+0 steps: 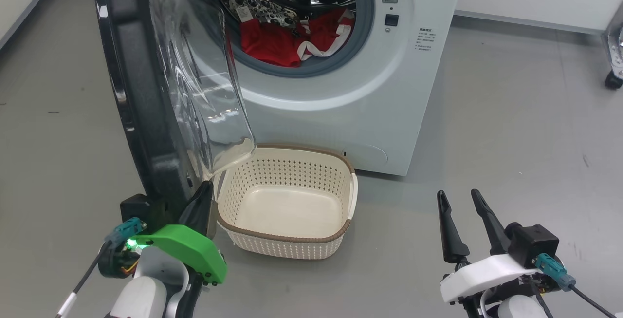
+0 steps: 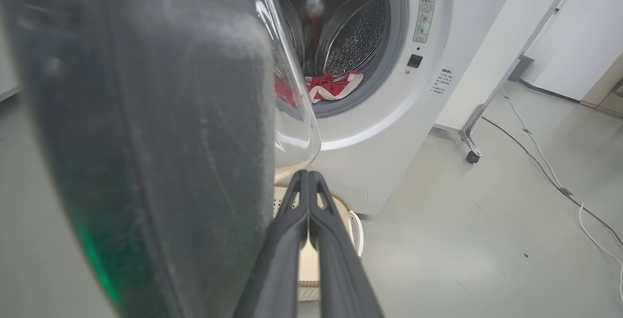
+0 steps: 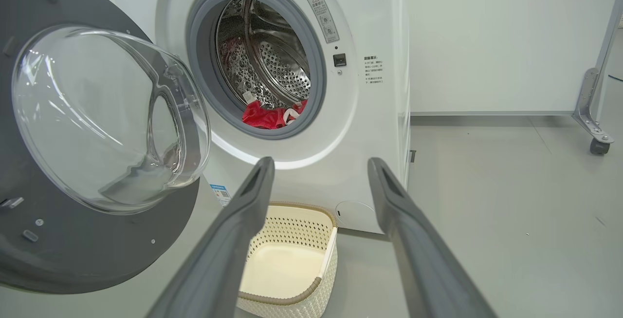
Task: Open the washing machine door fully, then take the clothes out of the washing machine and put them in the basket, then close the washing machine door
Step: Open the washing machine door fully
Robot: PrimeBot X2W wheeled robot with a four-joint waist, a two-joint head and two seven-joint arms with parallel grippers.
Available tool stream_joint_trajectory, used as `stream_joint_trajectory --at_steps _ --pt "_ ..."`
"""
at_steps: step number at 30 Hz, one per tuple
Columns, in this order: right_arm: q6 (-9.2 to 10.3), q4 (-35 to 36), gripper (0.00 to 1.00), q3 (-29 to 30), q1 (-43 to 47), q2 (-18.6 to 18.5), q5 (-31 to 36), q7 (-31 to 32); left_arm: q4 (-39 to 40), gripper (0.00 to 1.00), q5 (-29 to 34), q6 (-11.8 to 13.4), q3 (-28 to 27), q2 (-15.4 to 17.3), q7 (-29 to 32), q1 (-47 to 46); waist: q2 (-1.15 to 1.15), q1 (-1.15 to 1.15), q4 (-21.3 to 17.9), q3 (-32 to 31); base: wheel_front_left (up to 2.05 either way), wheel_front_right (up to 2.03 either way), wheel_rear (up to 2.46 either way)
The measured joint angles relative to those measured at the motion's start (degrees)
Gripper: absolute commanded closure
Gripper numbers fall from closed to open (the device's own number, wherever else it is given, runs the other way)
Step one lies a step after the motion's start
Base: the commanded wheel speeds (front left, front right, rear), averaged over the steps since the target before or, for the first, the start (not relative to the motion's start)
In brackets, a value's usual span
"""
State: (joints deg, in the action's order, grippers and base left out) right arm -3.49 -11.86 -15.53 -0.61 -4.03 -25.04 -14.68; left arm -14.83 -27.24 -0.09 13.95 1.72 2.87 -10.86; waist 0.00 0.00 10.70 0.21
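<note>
The washing machine (image 1: 370, 108) stands with its door (image 1: 146, 94) swung out toward me, glass bowl (image 1: 204, 89) facing right. Red clothes (image 1: 287, 40) with white trim lie in the steel drum, also seen as clothes (image 3: 270, 116) and clothes (image 2: 331, 88). The cream basket (image 1: 292, 240) sits on the floor below the opening, with nothing in it. My left gripper (image 2: 307, 174) is shut, its fingers against the inner lower edge of the door (image 2: 146, 138), by the bowl's bottom. My right gripper (image 1: 460, 195) stands open at the lower right, well clear of the machine (image 3: 311, 89).
Grey floor (image 1: 511, 128) spreads to the right of the machine. A wheeled metal frame leg (image 3: 591, 128) stands far right by the white wall. A white cable (image 2: 584, 211) runs across the floor in the left wrist view.
</note>
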Motion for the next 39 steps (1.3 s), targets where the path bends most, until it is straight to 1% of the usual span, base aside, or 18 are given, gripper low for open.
stream_joint_trajectory --at_steps 5,9,16,24,29,35,39 --pt "-0.48 0.00 0.00 -0.14 -0.01 0.07 0.36 0.01 -0.02 1.00 -0.47 0.89 -1.22 0.05 -0.46 0.02 0.00 0.00 1.78 0.26 0.00 0.00 0.00" --pt "-0.52 0.00 0.00 -0.69 -0.02 0.23 0.59 0.01 0.00 1.00 -0.93 1.20 -2.72 0.41 -0.80 0.04 0.00 0.00 2.78 0.93 0.00 0.00 0.00" --pt "-0.92 -0.01 0.00 -1.37 -0.07 0.27 1.04 0.00 0.10 1.00 -2.60 1.94 -6.37 2.14 -1.46 0.06 0.00 0.00 3.70 2.71 0.00 0.00 0.00" --pt "-0.93 -0.13 0.00 -1.65 -0.30 0.20 2.11 0.00 0.01 1.00 -4.11 2.82 -10.28 3.53 -2.52 0.05 0.00 0.00 4.55 5.13 0.00 0.00 0.00" --pt "-0.97 -0.33 0.00 -2.37 -1.42 -0.32 3.56 0.01 -0.18 1.00 -5.97 3.09 -13.85 5.26 -3.37 0.01 0.00 0.00 4.94 7.18 0.00 0.00 0.00" --pt "-0.94 -0.31 0.00 -2.33 -1.76 -1.41 4.03 0.01 -0.51 1.00 -6.66 3.34 -16.69 7.50 -3.56 -0.14 0.00 0.00 4.96 9.36 0.00 0.00 0.00" --pt "-0.92 0.00 0.00 -2.44 -2.87 -1.49 4.53 0.26 -1.23 1.00 -7.21 3.39 -18.64 8.65 -3.71 -1.18 0.00 0.00 4.90 10.94 0.00 0.00 0.00"
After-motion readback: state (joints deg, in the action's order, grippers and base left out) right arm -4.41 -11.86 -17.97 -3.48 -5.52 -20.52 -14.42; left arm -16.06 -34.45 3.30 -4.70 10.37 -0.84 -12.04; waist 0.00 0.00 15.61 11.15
